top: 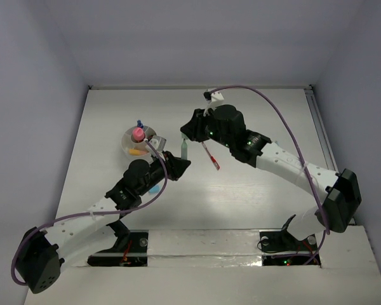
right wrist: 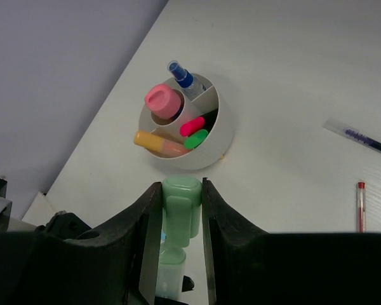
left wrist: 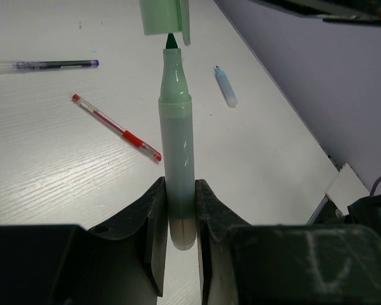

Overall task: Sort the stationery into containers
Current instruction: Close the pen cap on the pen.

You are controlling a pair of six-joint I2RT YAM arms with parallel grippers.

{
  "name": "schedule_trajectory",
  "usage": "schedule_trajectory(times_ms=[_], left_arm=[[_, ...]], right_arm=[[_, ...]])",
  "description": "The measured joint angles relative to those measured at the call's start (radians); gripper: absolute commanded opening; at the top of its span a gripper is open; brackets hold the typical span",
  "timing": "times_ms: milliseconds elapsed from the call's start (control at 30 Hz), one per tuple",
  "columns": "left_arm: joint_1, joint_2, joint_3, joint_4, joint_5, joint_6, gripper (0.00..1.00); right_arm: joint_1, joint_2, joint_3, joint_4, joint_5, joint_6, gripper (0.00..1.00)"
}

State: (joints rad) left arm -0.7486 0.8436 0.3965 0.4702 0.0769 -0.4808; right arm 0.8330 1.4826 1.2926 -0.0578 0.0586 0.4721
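Left end effector (left wrist: 180, 194) squeezes the green marker (left wrist: 176, 127), and the right end effector (right wrist: 178, 190) pinches its cap (right wrist: 180, 213) just above the tip. Some markers (right wrist: 163, 100) sit in the white cup (right wrist: 223, 130), but a purple pen (left wrist: 51, 64), red pen (left wrist: 117, 127) and small blue piece (left wrist: 226, 86) wait on the tabletop (left wrist: 63, 184). Both arms bend inward and meet.

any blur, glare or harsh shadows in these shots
Top view: even light, only soft shadows on the table. Left wrist: green marker sharp, a faint glare streak down its barrel. Right wrist: cup crisp, green cap close to the lens slightly soft.
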Motion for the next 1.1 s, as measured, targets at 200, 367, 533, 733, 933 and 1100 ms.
schedule_trajectory(times_ms=[200, 367, 533, 733, 933, 1100], left_arm=[[0.0, 0.003, 0.014, -0.007, -0.012, 0.012, 0.0], [0.0, 0.006, 0.016, -0.013, -0.019, 0.014, 0.0], [0.005, 0.006, 0.027, -0.022, -0.033, 0.018, 0.0], [0.008, 0.006, 0.033, -0.035, -0.048, 0.021, 0.0], [0.009, 0.006, 0.045, -0.051, -0.075, 0.025, 0.0], [0.009, 0.006, 0.046, -0.063, -0.09, 0.028, 0.0]], right_arm=[[0.0, 0.0, 0.0, 0.005, -0.005, 0.001, 0.07], [0.006, 0.0, -0.001, 0.005, -0.004, 0.001, 0.07], [0.018, 0.0, -0.011, 0.007, -0.004, 0.004, 0.07], [0.033, 0.0, -0.027, 0.025, -0.003, 0.011, 0.07], [0.041, -0.002, -0.048, 0.072, -0.002, 0.027, 0.07], [0.045, -0.005, -0.076, 0.112, 0.005, 0.042, 0.07]])
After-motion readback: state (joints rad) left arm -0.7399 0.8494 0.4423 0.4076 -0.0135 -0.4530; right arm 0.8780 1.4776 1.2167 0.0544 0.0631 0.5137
